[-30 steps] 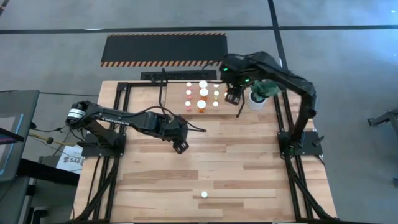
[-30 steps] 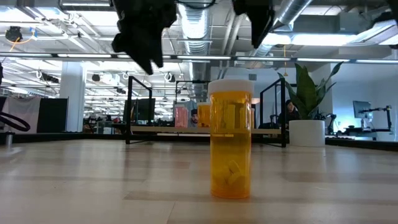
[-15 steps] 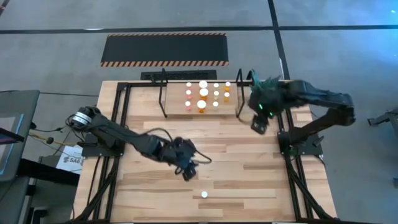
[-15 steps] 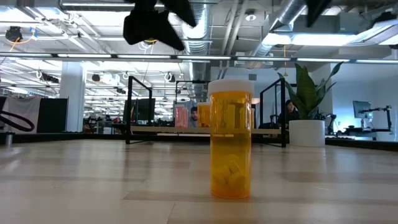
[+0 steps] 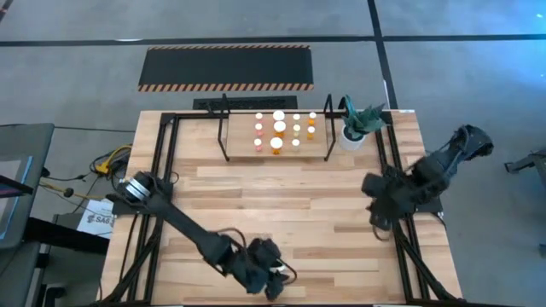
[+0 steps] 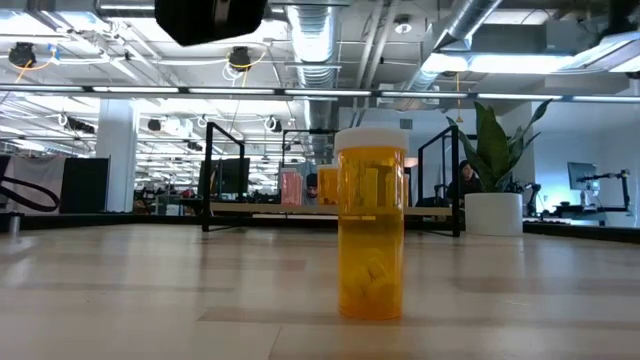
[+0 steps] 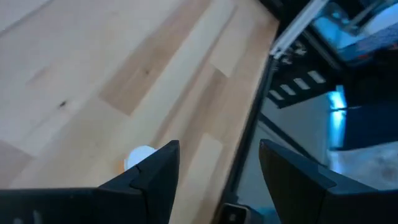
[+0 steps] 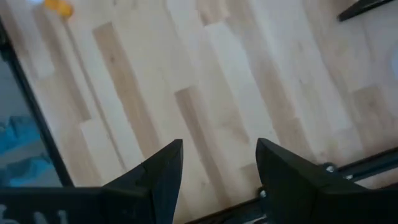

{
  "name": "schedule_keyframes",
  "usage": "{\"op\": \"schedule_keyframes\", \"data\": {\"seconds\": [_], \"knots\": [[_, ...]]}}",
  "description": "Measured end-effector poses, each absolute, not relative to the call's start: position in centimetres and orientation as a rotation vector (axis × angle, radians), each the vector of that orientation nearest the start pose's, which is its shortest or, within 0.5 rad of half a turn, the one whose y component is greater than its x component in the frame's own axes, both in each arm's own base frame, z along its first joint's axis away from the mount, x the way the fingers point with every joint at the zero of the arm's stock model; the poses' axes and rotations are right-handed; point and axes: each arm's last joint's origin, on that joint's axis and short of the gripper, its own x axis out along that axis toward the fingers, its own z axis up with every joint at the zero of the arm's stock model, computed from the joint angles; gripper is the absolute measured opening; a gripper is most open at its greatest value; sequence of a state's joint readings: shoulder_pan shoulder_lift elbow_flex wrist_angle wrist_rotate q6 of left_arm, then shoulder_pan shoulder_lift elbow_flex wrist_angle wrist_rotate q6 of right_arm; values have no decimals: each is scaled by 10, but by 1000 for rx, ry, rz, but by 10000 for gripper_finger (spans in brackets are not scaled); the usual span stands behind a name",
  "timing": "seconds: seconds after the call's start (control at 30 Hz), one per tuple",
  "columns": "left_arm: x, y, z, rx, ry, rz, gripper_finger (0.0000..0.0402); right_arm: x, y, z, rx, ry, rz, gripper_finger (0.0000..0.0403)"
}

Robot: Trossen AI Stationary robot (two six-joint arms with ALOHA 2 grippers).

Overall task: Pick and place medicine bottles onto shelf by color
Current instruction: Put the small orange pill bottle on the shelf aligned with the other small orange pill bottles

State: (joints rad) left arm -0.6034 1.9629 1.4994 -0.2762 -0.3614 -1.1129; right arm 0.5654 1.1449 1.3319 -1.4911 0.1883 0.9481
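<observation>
— Wooden bench: where's the loose bottle?
— Upright near its front edge, beside the open, empty left hand.
— Others?
— On the shelf; right hand open too.

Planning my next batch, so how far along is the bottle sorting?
Mostly done: several bottles stand on the shelf. In hand: the open left tool is above the last orange bottle near the table's front edge. Left: grasping and shelving it. The open, empty right tool waits at the right edge.
</observation>
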Motion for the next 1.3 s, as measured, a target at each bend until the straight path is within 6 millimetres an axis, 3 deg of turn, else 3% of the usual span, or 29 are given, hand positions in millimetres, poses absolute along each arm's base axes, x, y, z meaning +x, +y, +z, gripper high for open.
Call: {"op": "schedule_keyframes", "data": {"seconds": [0.23, 0.5, 0.73, 1.17, 1.3], "knots": [[381, -266, 204, -528, 723, 225, 206, 123, 115, 338, 183, 1186, -212, 223], [383, -266, 202, -421, 764, 268, 206, 103, 129, 313, -58, 1084, -200, 223], [380, -264, 198, -369, 826, 245, 206, 94, 128, 284, -63, 1074, -250, 223], [379, -259, 197, -269, 816, 274, 206, 86, 119, 246, 39, 1018, -178, 224], [381, -258, 188, -285, 855, 274, 206, 84, 116, 236, 73, 986, -123, 223]]}}
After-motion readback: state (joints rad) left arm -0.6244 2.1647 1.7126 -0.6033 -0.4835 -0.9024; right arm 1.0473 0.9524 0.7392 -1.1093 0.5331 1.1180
